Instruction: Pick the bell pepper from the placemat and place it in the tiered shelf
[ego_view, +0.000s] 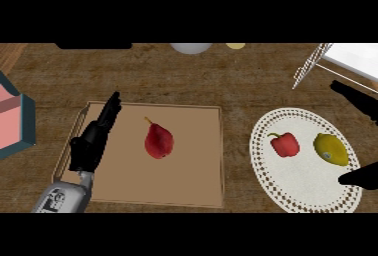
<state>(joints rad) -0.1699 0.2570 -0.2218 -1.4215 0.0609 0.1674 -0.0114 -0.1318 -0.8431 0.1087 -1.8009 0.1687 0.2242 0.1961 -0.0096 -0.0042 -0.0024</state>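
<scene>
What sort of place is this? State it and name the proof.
Most likely a kitchen counter: a wooden countertop holding food. A red pear lies on a tan board, and a bell pepper and a lemon sit on a white lacy placemat.

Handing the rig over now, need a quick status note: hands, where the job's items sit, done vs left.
Left hand: open, fingers straight, resting over the left edge of the brown tray; holds nothing.
Right hand: only partly in view at the right edge, by the white placemat; finger state unclear.
Bell pepper: on the placemat, beside a lemon, untouched.
Tiered shelf: top right, only part visible.
Done: nothing yet. Left: grasp the pepper, carry it to the shelf.
</scene>
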